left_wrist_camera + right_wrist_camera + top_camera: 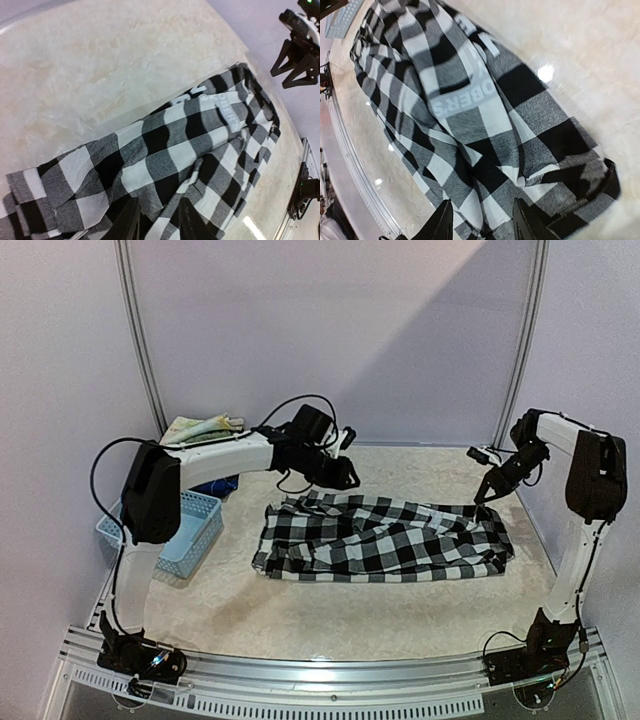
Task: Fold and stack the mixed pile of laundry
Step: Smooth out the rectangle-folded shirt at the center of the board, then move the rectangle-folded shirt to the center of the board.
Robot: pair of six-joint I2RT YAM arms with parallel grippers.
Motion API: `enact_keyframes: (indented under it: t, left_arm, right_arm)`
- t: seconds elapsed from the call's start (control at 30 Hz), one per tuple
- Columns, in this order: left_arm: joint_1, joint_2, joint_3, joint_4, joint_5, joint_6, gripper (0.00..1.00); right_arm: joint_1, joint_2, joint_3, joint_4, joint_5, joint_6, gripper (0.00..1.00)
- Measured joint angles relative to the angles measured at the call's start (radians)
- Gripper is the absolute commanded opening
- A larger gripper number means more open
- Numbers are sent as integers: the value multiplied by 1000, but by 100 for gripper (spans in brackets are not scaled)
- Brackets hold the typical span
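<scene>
**Fingers (125, 225) over a flat checked shirt (385, 538)**

Left gripper (159, 202) is above the shirt's far edge, left of centre, cloth between its half-apart fingers; a pinch cannot be told. The shirt lies long on the table (330, 615), likely flat for folding. Right gripper (482, 202) stands part open and empty. The top and right wrist views show the blue basket (195, 535); wrist views show white letters (465, 102).

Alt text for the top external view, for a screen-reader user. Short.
A black-and-white checked shirt lies rumpled across the middle of a pale table. The left end effector is by its far edge, left of centre, and the right end effector by its far right corner. A light blue basket stands at the table's left side, pale floral cloth beyond it.
</scene>
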Motion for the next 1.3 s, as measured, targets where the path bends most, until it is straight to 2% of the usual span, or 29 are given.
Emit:
enact_keyframes:
  t: [0.07, 0.23, 0.53, 0.87, 1.0, 1.17, 1.3]
  left_arm:
    - [-10, -102, 0, -41, -37, 65, 27]
    - [-48, -205, -30, -106, -129, 170, 27]
    - [-89, -227, -273, -200, -191, 240, 27]
    - [-94, -227, -303, -209, -185, 248, 26]
    - [-96, -227, -323, -213, -187, 255, 26]
    - [-111, -243, -378, -253, -228, 320, 27]
    - [-161, -328, -476, -292, -265, 409, 28]
  right_arm:
    - [6, -74, -25, 25, -6, 31, 37]
    - [53, -129, -87, 101, -7, 112, 29]
    - [132, -2, -100, 195, 2, 209, 27]
    - [140, 124, -63, 191, 164, 238, 26]
    - [159, 195, 53, 139, 255, 245, 26]
    - [203, 375, 395, 78, 385, 245, 25]
    - [247, 510, 650, 56, 462, 227, 25]
